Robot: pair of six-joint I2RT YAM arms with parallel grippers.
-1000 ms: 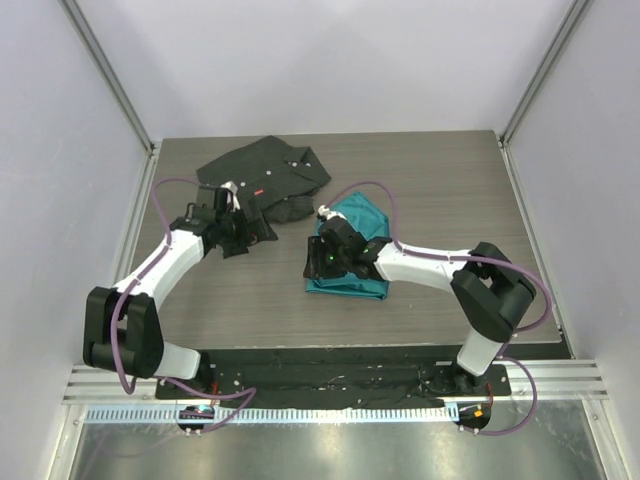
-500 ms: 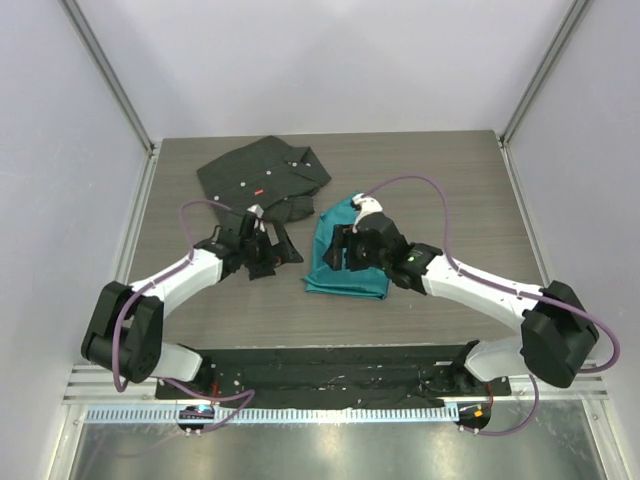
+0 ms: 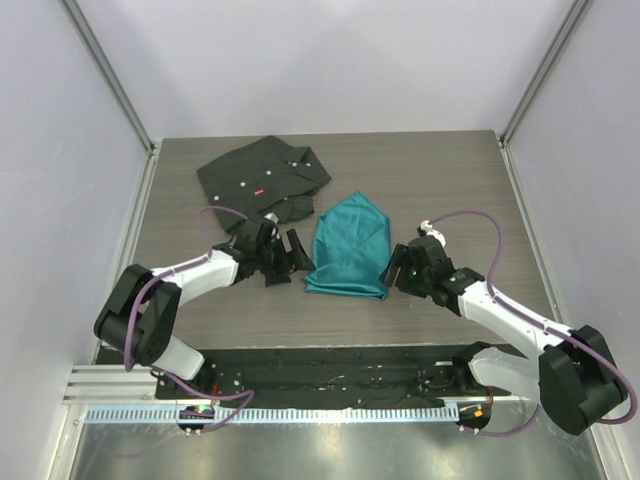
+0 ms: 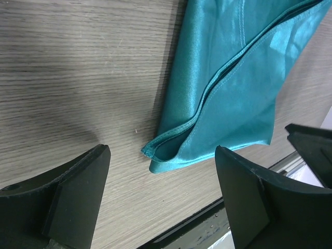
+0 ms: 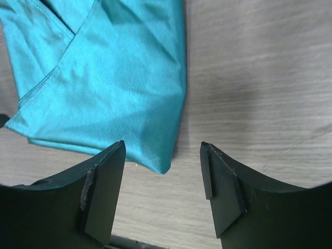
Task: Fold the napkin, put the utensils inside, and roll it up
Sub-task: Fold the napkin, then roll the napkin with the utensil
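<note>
The teal napkin (image 3: 350, 245) lies folded on the table, tapering to a point at its far end, with layered hems showing. My left gripper (image 3: 296, 251) sits just left of its near-left corner, open and empty. In the left wrist view that gripper (image 4: 161, 179) is low over bare wood, and the napkin (image 4: 233, 78) lies ahead of it. My right gripper (image 3: 394, 268) is at the napkin's near-right corner, open and empty. In the right wrist view the napkin (image 5: 104, 78) has a corner reaching between the wide jaws of the gripper (image 5: 163, 163). The utensils are out of view.
A black buttoned shirt (image 3: 265, 175) with a small red tag lies crumpled at the far left of the wooden table (image 3: 450, 180). The arms' black base plate (image 3: 340, 375) runs along the near edge. Grey walls close in both sides.
The right arm has drawn back off the napkin to its right side and its jaws have opened. The left arm has moved right, up to the napkin's left edge.
</note>
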